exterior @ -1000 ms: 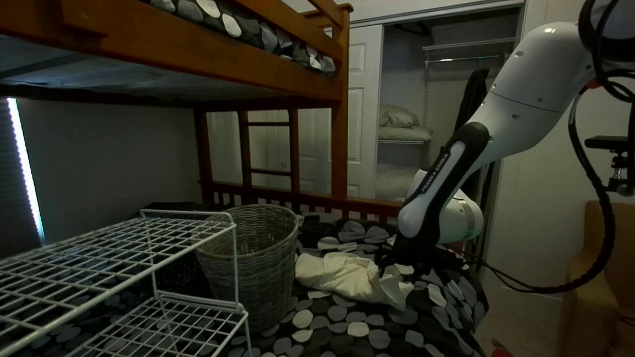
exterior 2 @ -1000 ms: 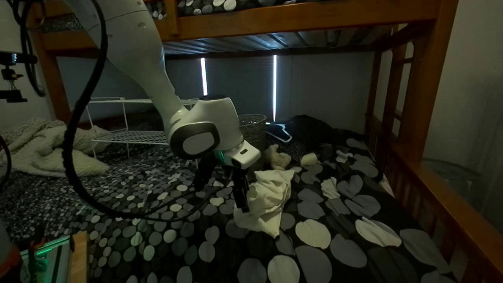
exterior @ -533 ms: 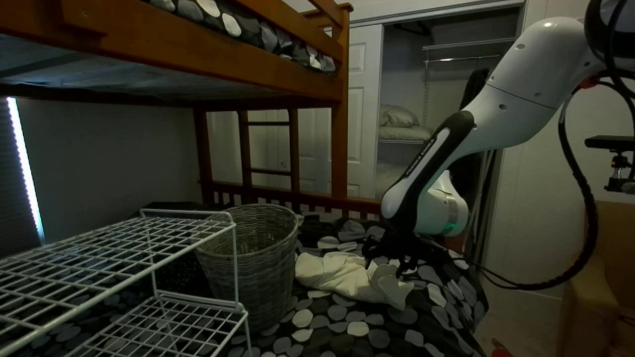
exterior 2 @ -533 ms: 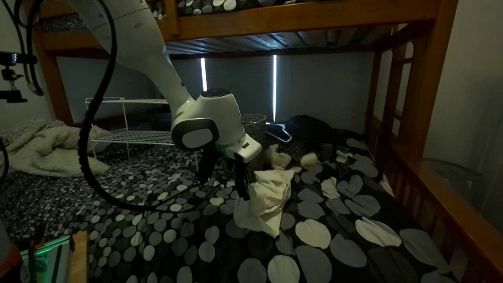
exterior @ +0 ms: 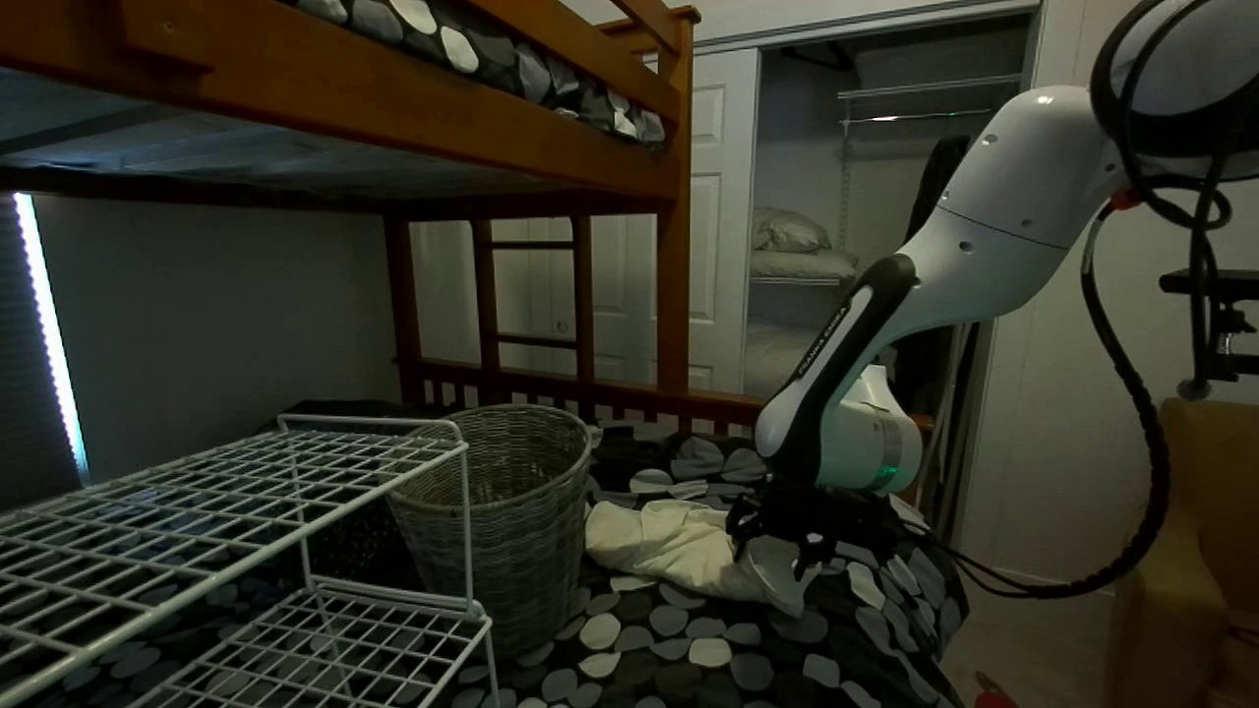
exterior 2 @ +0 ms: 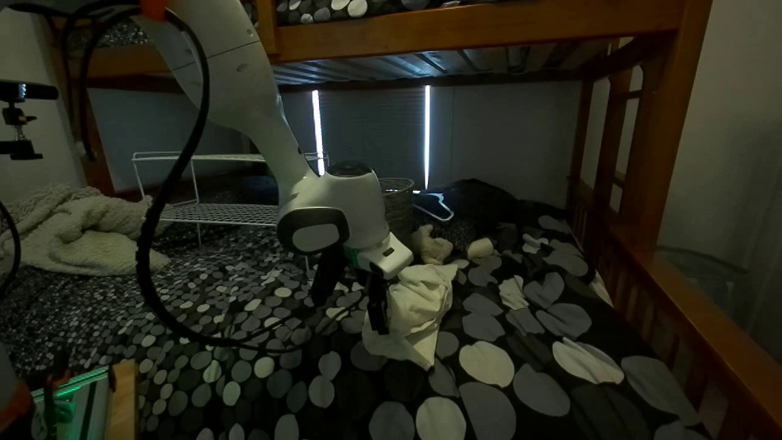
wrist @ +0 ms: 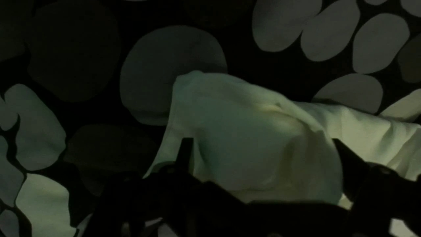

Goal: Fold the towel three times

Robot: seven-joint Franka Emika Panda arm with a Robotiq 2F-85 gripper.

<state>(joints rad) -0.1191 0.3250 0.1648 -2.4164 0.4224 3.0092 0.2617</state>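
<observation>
The towel, a rumpled cream cloth (exterior: 659, 541), lies bunched in a long strip on the black dotted cover, beside the basket. Over its near end, my gripper (exterior: 772, 559) points down with both fingers spread apart. Seen from the wrist, the jaws stand wide on either side of a raised, rounded fold of the towel (wrist: 240, 131); the gripper (wrist: 261, 141) is not closed on it. The right finger is partly hidden behind that fold. In an exterior view one dark finger (exterior 2: 379, 311) comes down against the towel's (exterior 2: 424, 299) near side; whether it touches is unclear.
A wicker basket (exterior: 531, 560) stands at the towel's far end, with a white wire shelf (exterior: 236, 511) near it. The upper bunk's wooden rail (exterior 2: 464, 27) runs overhead. A fluffy blanket (exterior 2: 79, 238), a white hanger (exterior 2: 445, 211) and small soft items (exterior 2: 432, 245) lie on the bed.
The gripper first rose and shifted toward the basket, then came down again over the towel's near end. Its jaws stayed open. The towel shows no clear change.
</observation>
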